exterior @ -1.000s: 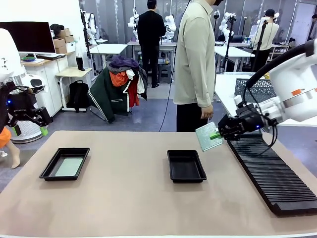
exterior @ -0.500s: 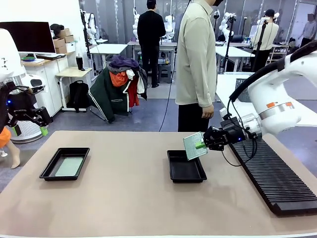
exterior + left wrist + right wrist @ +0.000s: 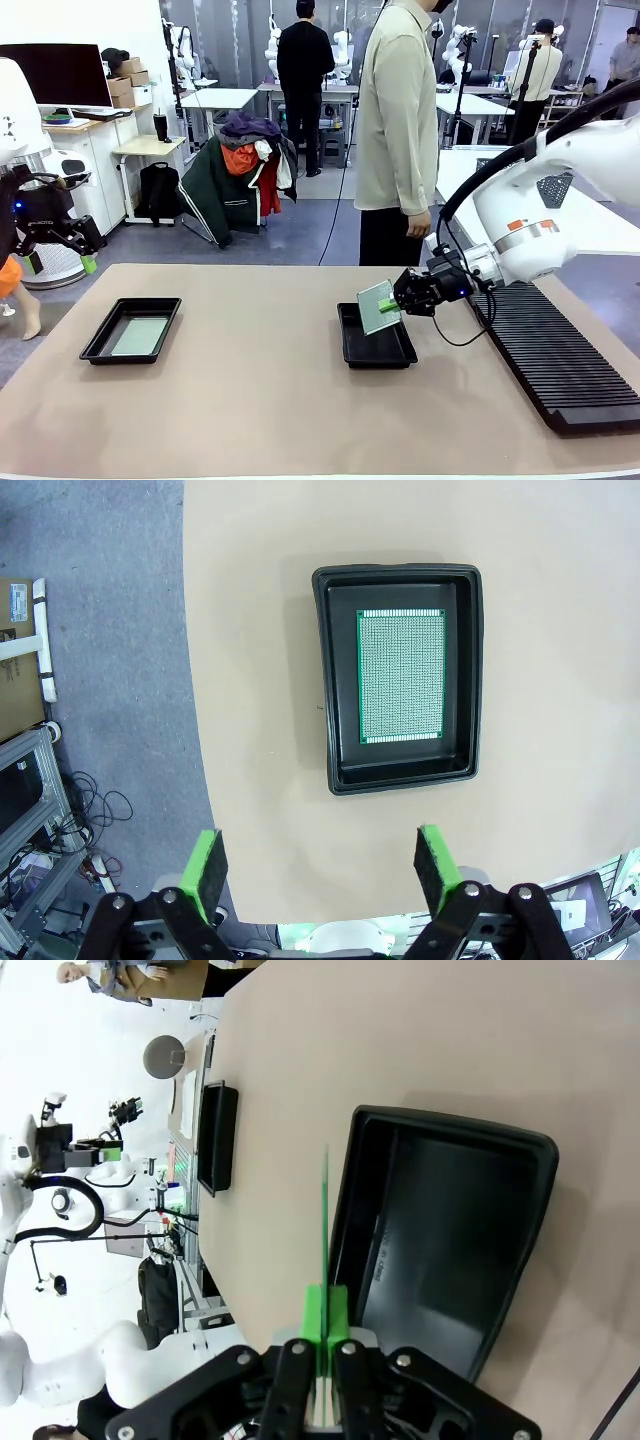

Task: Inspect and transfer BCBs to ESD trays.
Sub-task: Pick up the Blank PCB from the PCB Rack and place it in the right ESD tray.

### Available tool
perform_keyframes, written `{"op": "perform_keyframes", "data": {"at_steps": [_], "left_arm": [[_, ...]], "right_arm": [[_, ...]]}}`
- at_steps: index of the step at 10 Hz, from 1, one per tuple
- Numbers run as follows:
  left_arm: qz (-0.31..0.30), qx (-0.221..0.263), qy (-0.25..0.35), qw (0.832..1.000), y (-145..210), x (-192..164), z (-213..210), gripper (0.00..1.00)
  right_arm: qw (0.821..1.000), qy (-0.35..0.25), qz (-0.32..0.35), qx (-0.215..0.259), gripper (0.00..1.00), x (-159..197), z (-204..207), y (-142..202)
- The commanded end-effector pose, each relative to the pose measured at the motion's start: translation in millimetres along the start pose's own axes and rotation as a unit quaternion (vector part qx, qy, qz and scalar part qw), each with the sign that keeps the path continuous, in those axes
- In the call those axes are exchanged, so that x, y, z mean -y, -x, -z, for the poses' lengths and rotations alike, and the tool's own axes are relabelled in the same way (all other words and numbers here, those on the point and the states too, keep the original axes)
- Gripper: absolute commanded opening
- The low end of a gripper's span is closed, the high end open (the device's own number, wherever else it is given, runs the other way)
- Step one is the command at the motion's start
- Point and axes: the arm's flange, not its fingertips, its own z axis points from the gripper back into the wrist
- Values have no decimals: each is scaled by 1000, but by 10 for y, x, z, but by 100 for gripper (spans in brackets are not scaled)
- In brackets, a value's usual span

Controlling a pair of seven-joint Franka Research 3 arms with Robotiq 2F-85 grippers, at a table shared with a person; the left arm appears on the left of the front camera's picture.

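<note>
Change: Over the last second the right gripper (image 3: 388,305) had travelled left and downward, from above the slotted rack (image 3: 545,360) to the centre ESD tray (image 3: 378,362), carrying the held BCB (image 3: 372,306) with it.
Unchanged: The left gripper (image 3: 62,262) stood where it had been, off the table's (image 3: 250,410) left end, and the left ESD tray (image 3: 100,350) and its contents had not shifted.
Meaning for task: The carry was judged nearly over and the set-down into the centre tray in hand, but not done. That tray's floor was bare.
Right pincer: Closed together on one edge of the held BCB, green pads either side of it.
Left pincer: Fingers apart, with nothing between the pads; it looked down on the left tray from well above.
Held BCB, position: Steeply tilted over the centre tray. The right wrist view showed it edge-on, in line with one long rim. Contact with the tray could not be determined.
Second BCB (image 3: 402,676): It lay flat on the left tray's floor, square to the walls, with a margin all round.
Appearance: Thin, flat rectangular boards with a pale green face and a fine regular dot grid inside a plain border. The held one showed no bend edge-on. Surface faults were too small to judge.
</note>
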Motion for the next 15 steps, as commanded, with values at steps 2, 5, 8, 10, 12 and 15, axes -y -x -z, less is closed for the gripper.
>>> {"op": "perform_keyframes", "data": {"at_steps": [2,5,8,10,12,15], "left_arm": [[-2,3,3,1000,9,5,10,100],[-2,3,3,1000,9,5,10,100],[-2,3,3,1000,9,5,10,100],[-2,3,3,1000,9,5,10,100],[-2,3,3,1000,9,5,10,100],[-2,3,3,1000,9,5,10,100]], "right_arm": [[1000,15,7,6,2,-1,194,-57],[999,35,17,-13,2,-15,362,-98],[998,57,28,-26,2,-26,449,-107],[997,67,32,-31,2,-11,473,-102],[996,75,37,-33,2,8,488,-97],[995,88,41,-40,2,22,528,-93]]}}
